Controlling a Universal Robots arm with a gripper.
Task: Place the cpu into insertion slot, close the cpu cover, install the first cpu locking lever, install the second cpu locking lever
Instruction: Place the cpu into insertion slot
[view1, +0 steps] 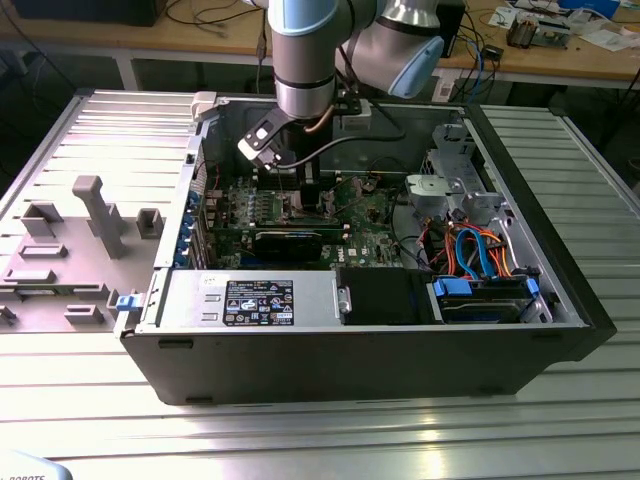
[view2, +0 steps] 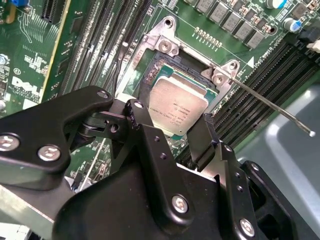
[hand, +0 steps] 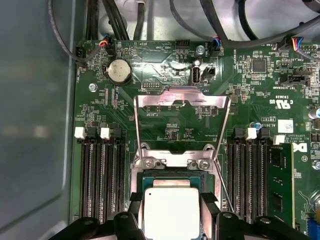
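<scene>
- The open black metal computer case (view1: 350, 360) lies on its side in the middle of the ribbed grey metal counter (view1: 300, 430), and the grey-and-blue robot arm (view1: 305, 50) reaches down into it near its far edge.
- The black two-fingered end effector (view2: 175, 129) is drawn in narrow on the small flat square cpu with the dull silver-grey top (view2: 179, 105). One finger lies against each of two opposite edges of the chip.
- The cpu lies level within the dark rim of the square insertion slot (view2: 159, 70). I cannot tell whether it is fully seated or just above the contacts.
- In the first wrist view, the thin silver-grey cpu cover frame (hand: 180, 97) is swung open and stands up from its hinge at the slot's edge. Green board shows through its square cut-out.
- A thin bare metal locking lever (view2: 270, 107) juts out from one corner of the slot, raised off the green motherboard (hand: 250, 85).
- The slot sits between two banks of long black memory slots (hand: 95, 175) on the motherboard.
</scene>
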